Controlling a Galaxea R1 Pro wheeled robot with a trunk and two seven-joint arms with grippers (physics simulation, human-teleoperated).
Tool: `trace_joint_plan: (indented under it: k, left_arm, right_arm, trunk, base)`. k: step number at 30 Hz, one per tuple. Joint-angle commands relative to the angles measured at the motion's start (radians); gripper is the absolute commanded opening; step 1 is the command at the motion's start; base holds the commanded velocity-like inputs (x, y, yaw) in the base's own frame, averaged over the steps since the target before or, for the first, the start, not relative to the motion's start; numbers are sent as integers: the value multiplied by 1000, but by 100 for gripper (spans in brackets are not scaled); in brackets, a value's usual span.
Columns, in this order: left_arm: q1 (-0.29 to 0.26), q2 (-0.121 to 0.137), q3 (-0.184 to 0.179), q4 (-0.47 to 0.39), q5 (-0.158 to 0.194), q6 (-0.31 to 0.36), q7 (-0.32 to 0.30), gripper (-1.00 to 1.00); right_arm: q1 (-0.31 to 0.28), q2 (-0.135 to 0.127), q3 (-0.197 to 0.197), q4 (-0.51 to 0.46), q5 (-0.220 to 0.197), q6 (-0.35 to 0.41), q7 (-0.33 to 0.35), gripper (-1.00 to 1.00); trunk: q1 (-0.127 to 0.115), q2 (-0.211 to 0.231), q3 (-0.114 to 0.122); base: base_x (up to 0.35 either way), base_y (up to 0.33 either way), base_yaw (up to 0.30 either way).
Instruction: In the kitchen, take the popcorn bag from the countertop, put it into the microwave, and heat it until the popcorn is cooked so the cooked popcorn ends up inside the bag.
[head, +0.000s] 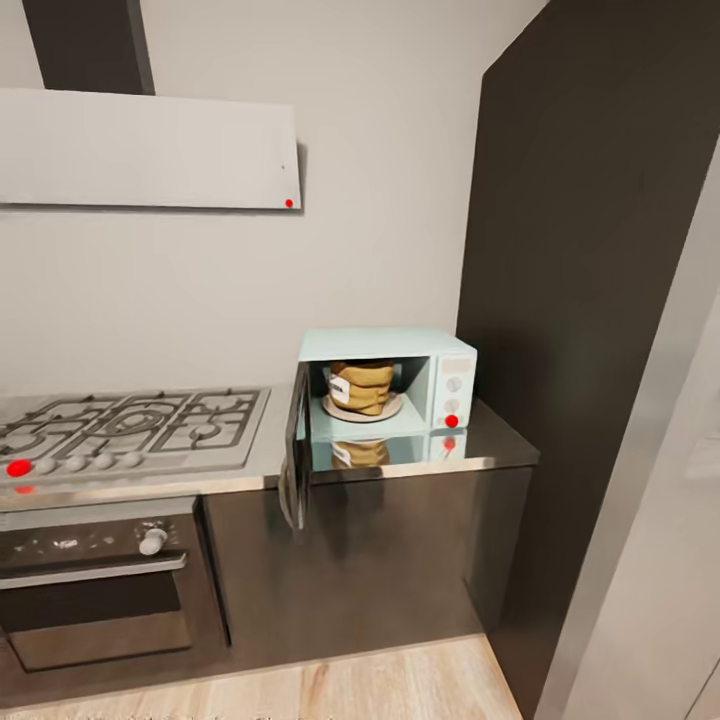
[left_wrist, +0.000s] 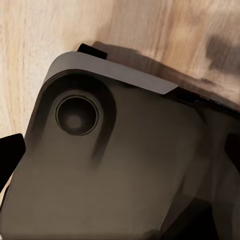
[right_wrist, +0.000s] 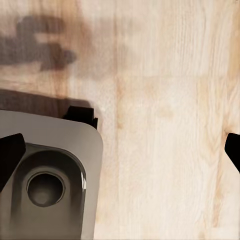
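The pale mint-blue microwave (head: 400, 345) stands on the grey countertop (head: 495, 440) against the wall, with its dark glass door (head: 296, 455) swung open to the left. The golden-tan popcorn bag (head: 362, 387) sits upright inside the cavity on a round plate, its white label facing left. In the left wrist view, my left gripper (left_wrist: 120, 152) is open, its dark fingertips (left_wrist: 10, 157) at the frame edges, pointing down over the robot's grey base. My right gripper (right_wrist: 120, 150) is likewise open above the wood floor, with nothing between its fingers.
A grey gas hob (head: 130, 425) lies left of the microwave, above a dark built-in oven (head: 95, 590). A white slanted hood (head: 150, 150) hangs above. A tall dark cabinet (head: 600, 300) walls off the right. Light wood floor (head: 400, 680) lies in front.
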Motion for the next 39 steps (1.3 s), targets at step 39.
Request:
trace_joint_plan:
  k: [39]
  left_arm:
    - [-84,87,14,-1206,0,658,2,100]
  right_arm:
    - [-1,3,2,4,7,-6,-1,100]
  trunk:
    - [0,-1,-11]
  base:
    - [0,0,59]
